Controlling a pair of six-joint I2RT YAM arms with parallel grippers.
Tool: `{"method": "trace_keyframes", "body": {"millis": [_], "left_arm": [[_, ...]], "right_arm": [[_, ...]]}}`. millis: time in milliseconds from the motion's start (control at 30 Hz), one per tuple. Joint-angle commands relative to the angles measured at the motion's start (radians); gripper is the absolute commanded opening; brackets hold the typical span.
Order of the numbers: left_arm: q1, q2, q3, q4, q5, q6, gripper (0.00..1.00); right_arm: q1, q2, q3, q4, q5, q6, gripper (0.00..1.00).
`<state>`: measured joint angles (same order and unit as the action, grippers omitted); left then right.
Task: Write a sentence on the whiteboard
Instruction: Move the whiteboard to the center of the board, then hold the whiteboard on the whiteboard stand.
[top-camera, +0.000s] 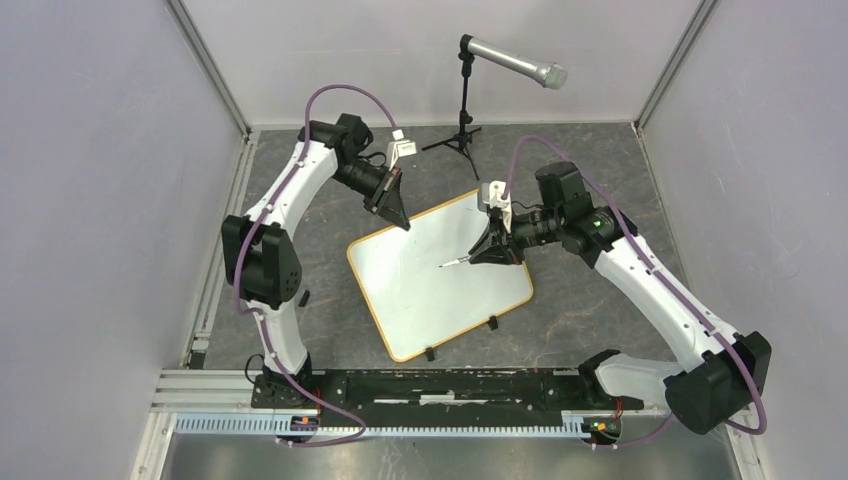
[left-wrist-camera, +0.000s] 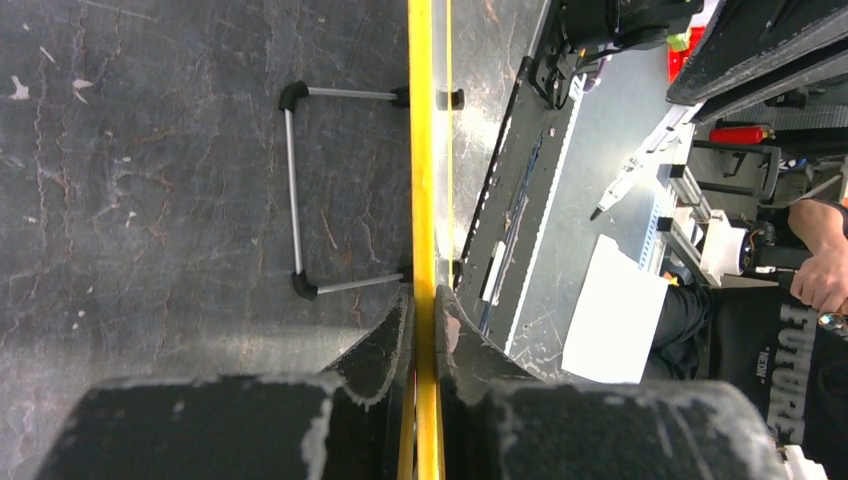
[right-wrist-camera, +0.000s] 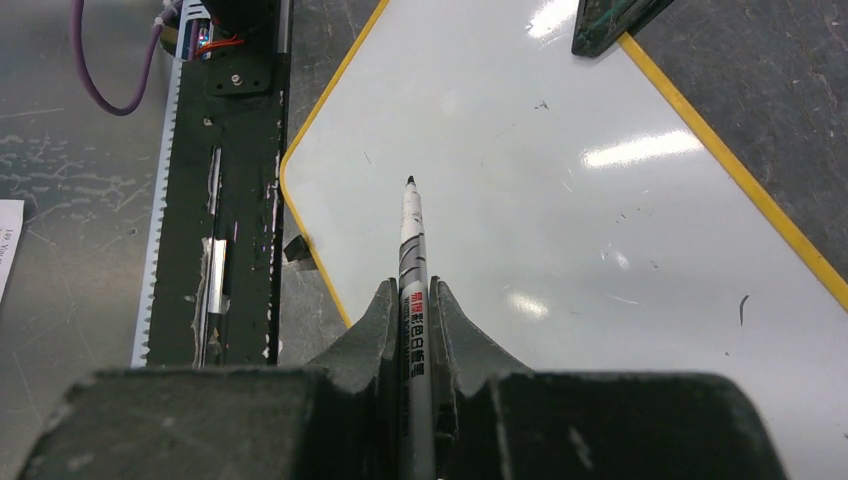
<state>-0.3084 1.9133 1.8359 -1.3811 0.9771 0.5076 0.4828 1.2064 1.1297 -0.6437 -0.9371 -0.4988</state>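
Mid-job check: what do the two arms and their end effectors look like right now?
The left arm and right arm have white shells, black joints and a purple cable each. The left end effector and right end effector are black, tapered and scuffed.

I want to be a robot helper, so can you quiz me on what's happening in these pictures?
1. True or false: a full sentence is already written on the whiteboard.
2. Which jaws hold the marker? A) left jaws B) right jaws C) neither
3. Fill in: the left jaws are shut on the whiteboard's thin coloured ____.
Key: 1 false; 2 B; 3 rim.
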Motion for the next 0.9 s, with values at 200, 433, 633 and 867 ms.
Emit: {"method": "trace_keyframes", "body": {"millis": [200,433,633,867], "left_arm": [[0.014,-0.123,-0.104,0.185,-0.025,-0.132,0.48],[0.156,-0.291,-0.206,0.289,-0.059,-0.249,0.72],[0.279,-0.437,-0.363,0.316,-0.034,-0.276,0.79],[0.296,-0.533,-0.51,0.39,-0.056,-0.313,0.84]], "right_arm": [[0.028,0.001,0.005,0.052,0.049,0.011,0.0],[0.062,0.029,0.043,0.072,0.097,0.027,0.0],[0.124,0.051,0.067,0.158,0.198,0.08,0.0],[0.227,0.104,0.107,0.239,0.33,0.117,0.0]]}}
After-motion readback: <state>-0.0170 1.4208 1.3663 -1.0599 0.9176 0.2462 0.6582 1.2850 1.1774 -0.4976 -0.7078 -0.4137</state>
